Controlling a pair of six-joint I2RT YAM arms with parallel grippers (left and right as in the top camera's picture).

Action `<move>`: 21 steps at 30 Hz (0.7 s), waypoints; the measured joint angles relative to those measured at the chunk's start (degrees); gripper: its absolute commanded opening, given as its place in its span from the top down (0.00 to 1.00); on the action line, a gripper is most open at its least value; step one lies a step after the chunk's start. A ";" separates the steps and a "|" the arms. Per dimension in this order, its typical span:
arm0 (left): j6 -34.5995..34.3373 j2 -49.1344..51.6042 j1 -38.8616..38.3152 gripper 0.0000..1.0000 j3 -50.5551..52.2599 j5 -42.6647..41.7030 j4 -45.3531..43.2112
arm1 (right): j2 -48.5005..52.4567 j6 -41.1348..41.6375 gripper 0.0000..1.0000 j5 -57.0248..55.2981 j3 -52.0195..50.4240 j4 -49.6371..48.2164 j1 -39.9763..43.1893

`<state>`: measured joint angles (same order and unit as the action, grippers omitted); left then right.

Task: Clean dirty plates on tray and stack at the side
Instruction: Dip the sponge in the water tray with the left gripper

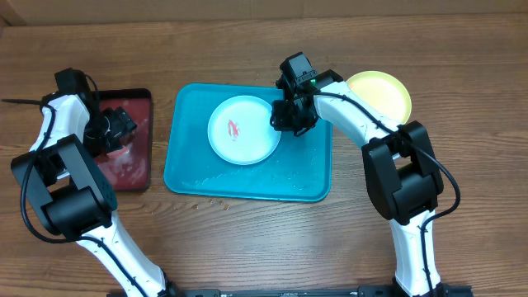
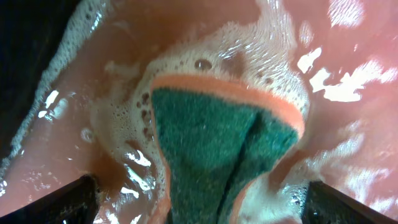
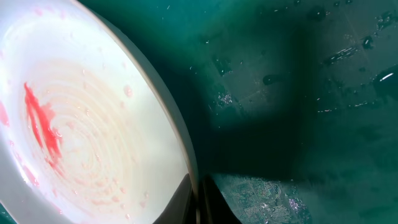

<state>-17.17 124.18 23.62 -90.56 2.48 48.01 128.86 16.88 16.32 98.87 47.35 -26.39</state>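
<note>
Soapy sponge [image 2: 217, 143] fills my left gripper's [image 1: 115, 128] view, sitting in suds in the dark-red tray [image 1: 132, 173] left of the turquoise tray [image 1: 188, 169]; whether my fingers clamp it I cannot tell. On the turquoise tray, my right gripper [image 3: 198, 202] looks pinched on the right rim of the pale plate [image 1: 242, 129], its red smear [image 3: 40, 121] not yet scrubbed. One yellow-green plate [image 1: 384, 92] lies off the tray's far right corner, seemingly finished; no third plate shows.

On the large turquoise-blue rectangular plastic tray [image 1: 186, 175], a round pale plastic plate [image 1: 243, 132] fills the back middle. The right gripper [image 1: 282, 122], clamped on its rim, bars the tray's right side. The tray's front strip and left edge lie open.
</note>
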 measured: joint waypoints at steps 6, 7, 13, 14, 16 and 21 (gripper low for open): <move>0.11 0.00 0.00 0.80 0.11 0.37 -1.53 | 0.00 0.02 0.96 0.00 0.00 0.07 0.00; 0.07 0.00 0.00 0.89 0.11 0.39 -1.51 | 0.00 0.00 0.96 0.02 0.00 0.13 0.00; 0.63 0.46 0.00 0.96 -1.75 0.37 3.37 | -0.02 0.02 0.96 0.02 0.00 0.20 0.00; 0.63 0.70 0.00 0.96 -2.64 0.37 5.03 | 0.00 0.02 0.96 0.02 0.00 0.17 0.00; 0.63 1.33 0.00 0.96 -5.29 0.37 8.61 | -0.02 0.02 0.96 0.00 0.00 0.20 0.00; 0.63 2.08 0.00 0.96 -16.44 -0.42 18.05 | -0.02 0.07 0.96 0.00 0.00 0.15 0.00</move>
<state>-16.53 126.26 23.62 -107.00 2.07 66.06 128.84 16.95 16.32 98.87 47.51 -26.39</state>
